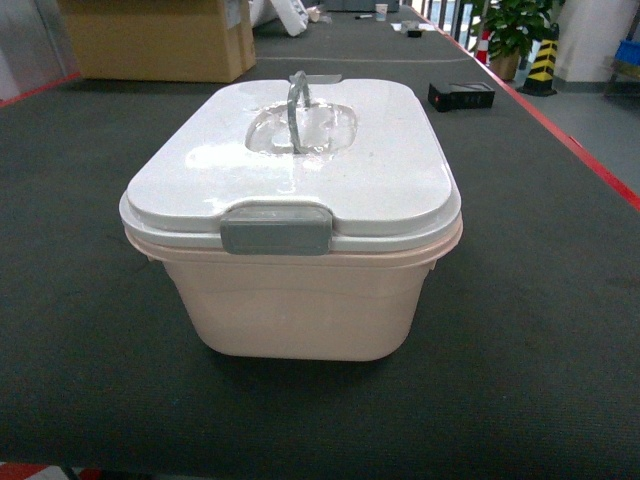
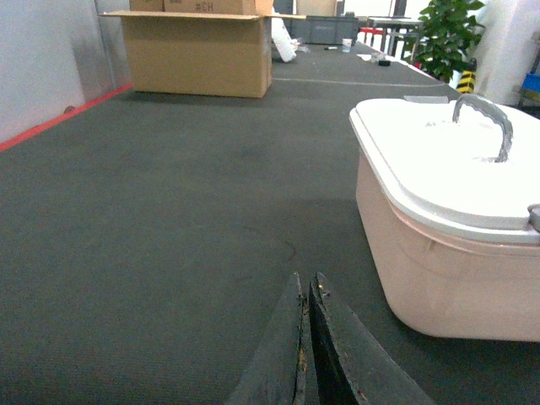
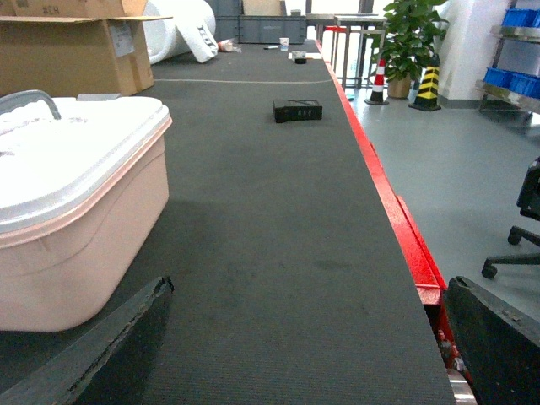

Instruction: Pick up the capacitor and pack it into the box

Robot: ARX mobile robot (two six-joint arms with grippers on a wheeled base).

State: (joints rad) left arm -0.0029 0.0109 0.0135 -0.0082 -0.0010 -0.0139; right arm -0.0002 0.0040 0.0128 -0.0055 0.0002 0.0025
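The pale pink box point(image 1: 295, 305) stands in the middle of the dark table, its white lid point(image 1: 290, 165) on, grey clasp point(image 1: 276, 228) down at the front and grey handle point(image 1: 297, 108) upright. In the left wrist view the box point(image 2: 447, 253) sits to the right of my left gripper point(image 2: 307, 278), which is shut with nothing between its fingers. In the right wrist view the box point(image 3: 72, 228) is at the left, beside my right gripper point(image 3: 308, 283), which is wide open and empty. No capacitor is in view. Neither gripper shows in the head view.
A brown cardboard carton point(image 1: 160, 38) stands at the back left. A small black device point(image 1: 461, 96) lies at the back right near the table's red edge point(image 3: 396, 211). Beyond that edge are a potted plant point(image 3: 411, 38), blue bins point(image 3: 515, 80) and an office chair point(image 3: 523, 228).
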